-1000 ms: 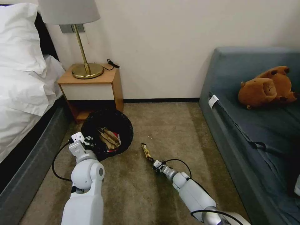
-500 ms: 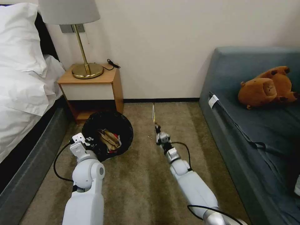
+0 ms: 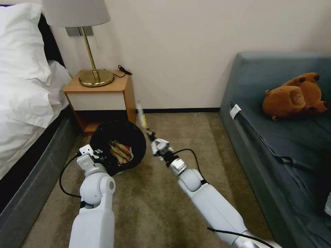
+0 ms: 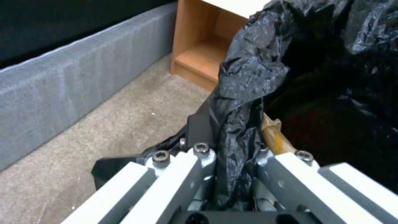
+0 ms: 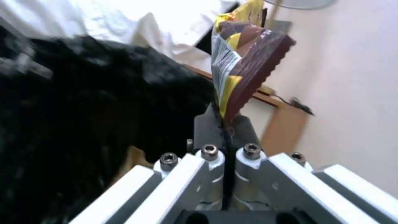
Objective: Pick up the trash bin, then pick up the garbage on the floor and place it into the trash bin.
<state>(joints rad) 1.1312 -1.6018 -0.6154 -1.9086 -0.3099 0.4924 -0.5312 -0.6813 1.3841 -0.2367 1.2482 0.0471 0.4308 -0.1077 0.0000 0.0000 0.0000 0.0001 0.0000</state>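
The trash bin (image 3: 103,137), lined with a crinkly black bag, tilts above the carpet beside the nightstand. My left gripper (image 3: 98,153) is shut on its near rim; in the left wrist view the black bag (image 4: 244,102) is pinched between the fingers. Crumpled tan paper (image 3: 120,151) and a red-white packet (image 3: 128,149) lie inside the bin. My right gripper (image 3: 149,132) is shut on a yellow-brown snack wrapper (image 3: 140,117), raised just right of the bin's rim. In the right wrist view the wrapper (image 5: 244,68) stands up from the shut fingers next to the bin's black bag (image 5: 83,118).
A wooden nightstand (image 3: 100,98) with a brass lamp (image 3: 90,51) stands behind the bin. The bed (image 3: 24,103) runs along the left. A dark blue sofa (image 3: 286,137) with a brown plush toy (image 3: 294,94) fills the right. Open carpet (image 3: 182,137) lies between.
My right gripper lifted the snack wrapper off the carpet and swung it left and away, up to the bin's right rim. The left gripper and bin stayed put.
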